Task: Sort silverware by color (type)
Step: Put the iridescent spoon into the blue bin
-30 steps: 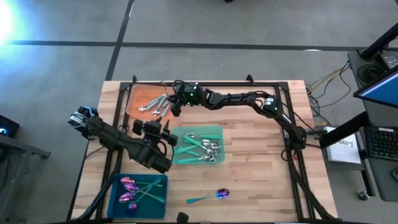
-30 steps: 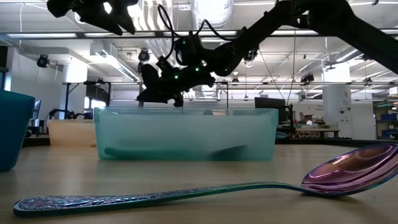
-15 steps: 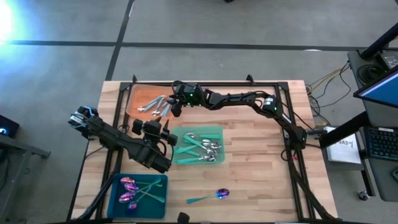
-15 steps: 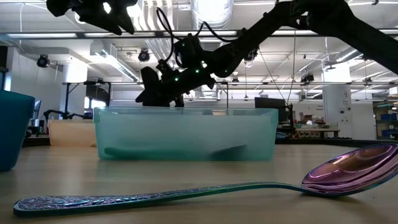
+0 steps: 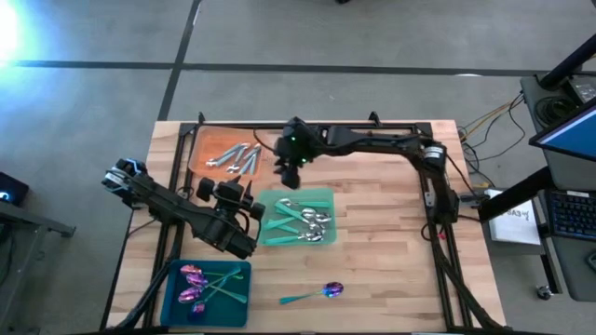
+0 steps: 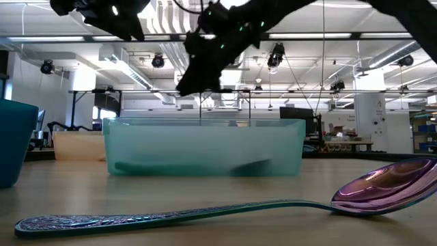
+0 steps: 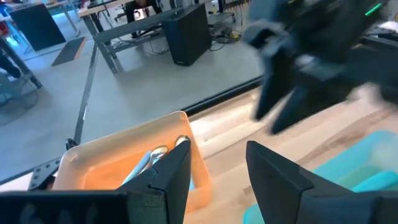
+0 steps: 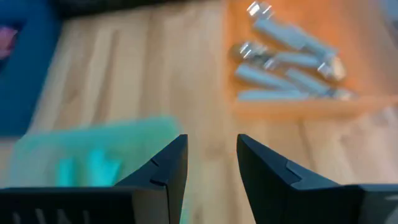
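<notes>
Silverware (image 5: 233, 155) fills the orange tray (image 5: 197, 149); at its three o'clock, we see the right gripper (image 5: 287, 176) open, empty.

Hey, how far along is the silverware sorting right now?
Mostly done: silver pieces lie in the orange tray, teal-handled ones in the green tray, purple-headed ones in the blue tray. The right hand is open and empty between the orange and green trays. One purple-headed spoon is left on the table; the left hand waits.
</notes>
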`<state>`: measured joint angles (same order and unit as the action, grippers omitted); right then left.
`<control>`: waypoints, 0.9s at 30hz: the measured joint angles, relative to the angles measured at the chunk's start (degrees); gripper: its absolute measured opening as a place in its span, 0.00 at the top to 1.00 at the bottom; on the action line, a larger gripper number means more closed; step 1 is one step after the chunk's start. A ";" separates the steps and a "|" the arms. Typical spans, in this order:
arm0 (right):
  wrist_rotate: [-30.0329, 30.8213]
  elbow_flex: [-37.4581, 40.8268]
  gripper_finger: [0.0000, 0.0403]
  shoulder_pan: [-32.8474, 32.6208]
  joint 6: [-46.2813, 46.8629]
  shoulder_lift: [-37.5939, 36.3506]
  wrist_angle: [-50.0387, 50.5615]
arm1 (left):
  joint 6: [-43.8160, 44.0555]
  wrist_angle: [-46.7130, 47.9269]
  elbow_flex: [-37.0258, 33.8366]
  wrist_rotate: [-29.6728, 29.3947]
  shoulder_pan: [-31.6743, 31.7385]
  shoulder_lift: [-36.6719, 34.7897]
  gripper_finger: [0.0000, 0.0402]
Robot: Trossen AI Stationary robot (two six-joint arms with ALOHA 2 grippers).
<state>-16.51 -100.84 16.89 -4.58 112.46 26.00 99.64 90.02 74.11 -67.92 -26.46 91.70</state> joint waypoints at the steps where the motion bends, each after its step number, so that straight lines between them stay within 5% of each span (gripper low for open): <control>1: -0.17 0.00 0.68 -0.37 -0.77 -1.15 2.92 | -0.43 0.00 0.00 0.14 0.00 0.00 0.65; 13: -0.22 7.08 0.68 -5.28 6.13 -14.44 20.57 | -17.73 -5.71 0.00 10.80 0.02 -0.02 0.65; 23: -0.48 17.57 0.68 -21.07 12.50 -17.57 20.09 | -24.57 -10.98 0.13 14.38 0.02 -0.02 0.65; 27: 0.35 17.97 0.70 -27.05 11.02 -17.41 19.61 | -34.30 -18.39 0.05 23.30 -0.44 0.03 0.65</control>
<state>-16.16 -82.87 -10.16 6.44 95.05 45.60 65.34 71.63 74.15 -44.62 -26.90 91.73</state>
